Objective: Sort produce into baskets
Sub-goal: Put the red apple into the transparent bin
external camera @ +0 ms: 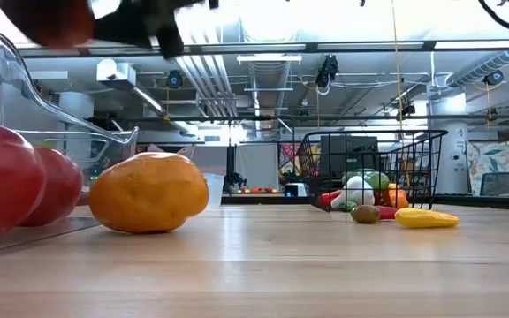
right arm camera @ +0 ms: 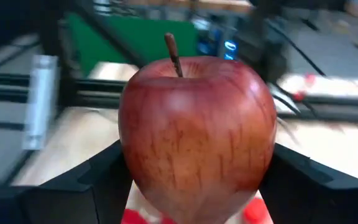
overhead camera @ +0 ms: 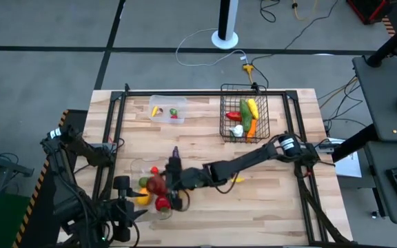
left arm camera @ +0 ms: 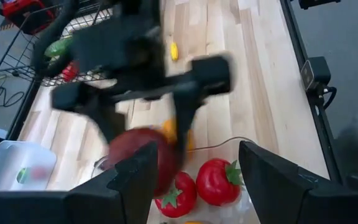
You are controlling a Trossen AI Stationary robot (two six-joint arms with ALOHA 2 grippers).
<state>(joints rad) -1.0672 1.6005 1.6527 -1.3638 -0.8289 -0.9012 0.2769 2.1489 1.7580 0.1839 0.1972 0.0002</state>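
My right gripper [overhead camera: 164,184] reaches in from the table's right and is shut on a red apple [right arm camera: 194,130], which hangs above the small clear tub [external camera: 25,79] at the near left. Two red tomatoes [left arm camera: 219,180] lie in that tub. Next to them sits an orange-yellow fruit [external camera: 148,190]. My left gripper [left arm camera: 204,186] stands open above the tub's left side, with nothing between its fingers. The black wire basket [overhead camera: 243,93] at the far right holds several vegetables. At the far middle, the long clear tray [overhead camera: 158,103] holds a few small pieces. My right gripper pinches the apple's two opposite sides [right arm camera: 129,143] between its two fingers [right arm camera: 98,183]. The fingers come nearly level from the table's right. The apple sits upright with its stem [right arm camera: 173,53] up, lifted clear above the tub.
A yellow pepper [external camera: 425,217] and a small brownish piece [external camera: 365,213] lie on the bare wood in front of the basket, under the right arm. A dark frame [overhead camera: 185,93] borders the table's far and side edges. Bare wood lies toward the near right.
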